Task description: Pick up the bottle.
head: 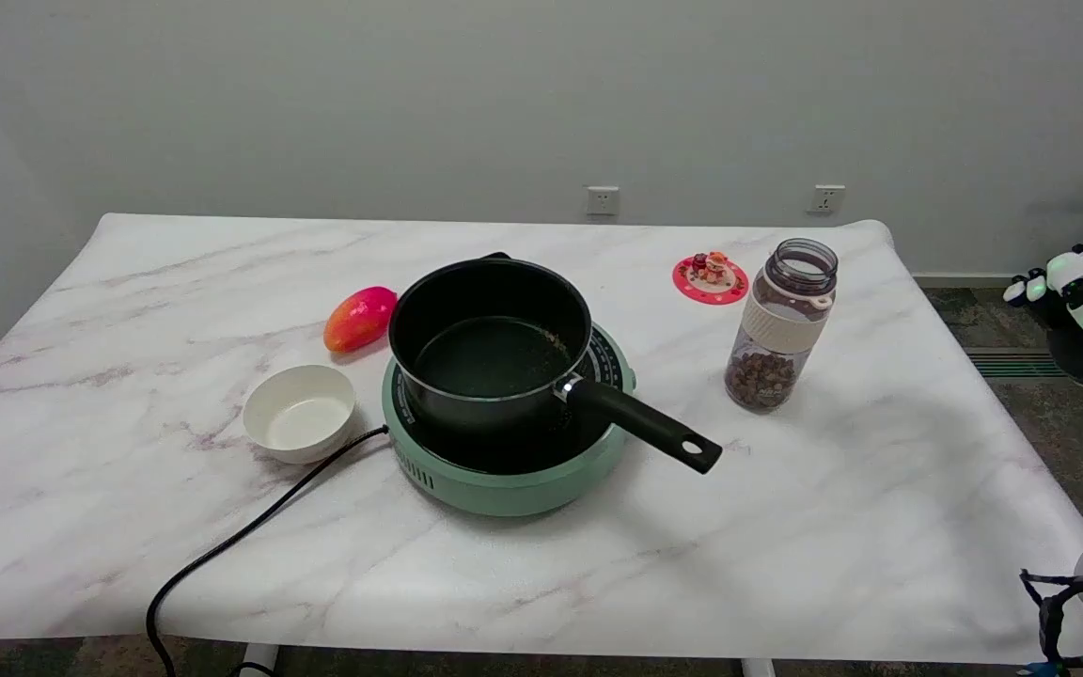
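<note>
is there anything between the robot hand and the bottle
Nothing visible. The right robot hand hangs off the table's right edge, and only bare marble table lies between it and the bottle. The pan handle points toward the bottle's left side, away from that path.

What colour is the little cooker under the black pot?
Mint green, with a black top. The cooker shows in the head view, the only one here.
</note>
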Available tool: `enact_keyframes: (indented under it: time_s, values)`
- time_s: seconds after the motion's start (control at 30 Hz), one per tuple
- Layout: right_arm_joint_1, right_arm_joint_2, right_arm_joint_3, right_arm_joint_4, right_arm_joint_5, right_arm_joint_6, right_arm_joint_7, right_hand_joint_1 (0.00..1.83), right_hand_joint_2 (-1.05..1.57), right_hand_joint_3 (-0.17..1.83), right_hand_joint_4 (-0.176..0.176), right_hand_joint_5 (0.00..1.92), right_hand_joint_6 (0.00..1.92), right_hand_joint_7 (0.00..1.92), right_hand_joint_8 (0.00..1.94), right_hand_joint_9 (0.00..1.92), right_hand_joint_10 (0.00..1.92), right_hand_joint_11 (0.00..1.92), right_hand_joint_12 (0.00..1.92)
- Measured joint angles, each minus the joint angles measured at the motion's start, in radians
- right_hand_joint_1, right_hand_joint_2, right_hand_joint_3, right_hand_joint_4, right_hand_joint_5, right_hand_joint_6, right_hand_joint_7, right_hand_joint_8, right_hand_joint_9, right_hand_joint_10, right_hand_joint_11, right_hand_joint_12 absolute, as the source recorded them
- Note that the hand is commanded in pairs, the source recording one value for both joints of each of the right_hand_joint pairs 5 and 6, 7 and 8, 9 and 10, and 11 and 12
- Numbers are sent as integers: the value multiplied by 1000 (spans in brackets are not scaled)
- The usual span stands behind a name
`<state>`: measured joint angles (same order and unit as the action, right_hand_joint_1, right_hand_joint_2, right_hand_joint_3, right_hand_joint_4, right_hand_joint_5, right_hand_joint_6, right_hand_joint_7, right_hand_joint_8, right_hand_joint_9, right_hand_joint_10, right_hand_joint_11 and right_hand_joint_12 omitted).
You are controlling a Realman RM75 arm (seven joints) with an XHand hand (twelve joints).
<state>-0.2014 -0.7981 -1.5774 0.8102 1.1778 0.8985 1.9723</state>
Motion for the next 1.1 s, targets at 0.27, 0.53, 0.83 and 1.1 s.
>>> enact_keyframes:
  time_s: [0.27,0.53,0.83,1.1]
  values:
    - [1,-2,-3,-19,0,7,7,1258,386,1393,0,1189,1189,1410,1410,1373,1373,1259,1259]
    - [4,-11,1,-41,-1,29,13,1253,387,1390,0,1169,1169,1406,1406,1383,1383,1267,1267]
    - [4,-20,10,-54,-1,47,22,1241,411,1345,0,1142,1142,1405,1405,1381,1381,1275,1275]
    - [6,-20,12,-60,-6,52,31,1237,359,1305,0,1054,1054,1338,1338,1309,1309,1239,1239]
